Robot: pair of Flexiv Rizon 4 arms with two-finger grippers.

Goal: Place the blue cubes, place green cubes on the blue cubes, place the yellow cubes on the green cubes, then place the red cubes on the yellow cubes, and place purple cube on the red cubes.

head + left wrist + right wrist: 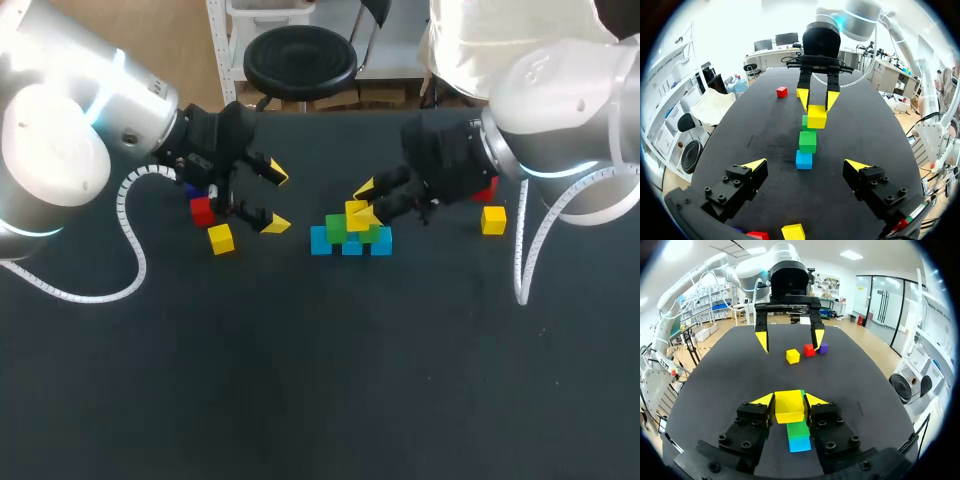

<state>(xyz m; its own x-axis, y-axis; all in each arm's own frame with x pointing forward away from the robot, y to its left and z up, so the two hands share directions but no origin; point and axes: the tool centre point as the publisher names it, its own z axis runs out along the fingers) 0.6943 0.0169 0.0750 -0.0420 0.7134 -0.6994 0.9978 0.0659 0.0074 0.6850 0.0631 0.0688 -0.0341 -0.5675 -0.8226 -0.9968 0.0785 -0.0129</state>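
Three blue cubes (pixel 351 246) lie in a row at mid-table, with green cubes (pixel 336 229) on top of them. My right gripper (pixel 362 206) is shut on a yellow cube (pixel 356 216) just above the green ones. The right wrist view shows this yellow cube (pixel 789 406) clamped between the fingers, over a green cube (pixel 798 429) and a blue cube (pixel 799 443). My left gripper (pixel 273 198) hangs open and empty to the left of the stack, facing it. From the left wrist, the stack (pixel 807 141) lies ahead of the open left gripper (pixel 805 165).
Near the left arm lie a loose yellow cube (pixel 221 238), a red cube (pixel 202 210) and a purple cube (pixel 823 347). To the right of the stack sit another red cube (pixel 487 190) and a yellow cube (pixel 493 220). The dark table (pixel 320 380) stretches toward the front.
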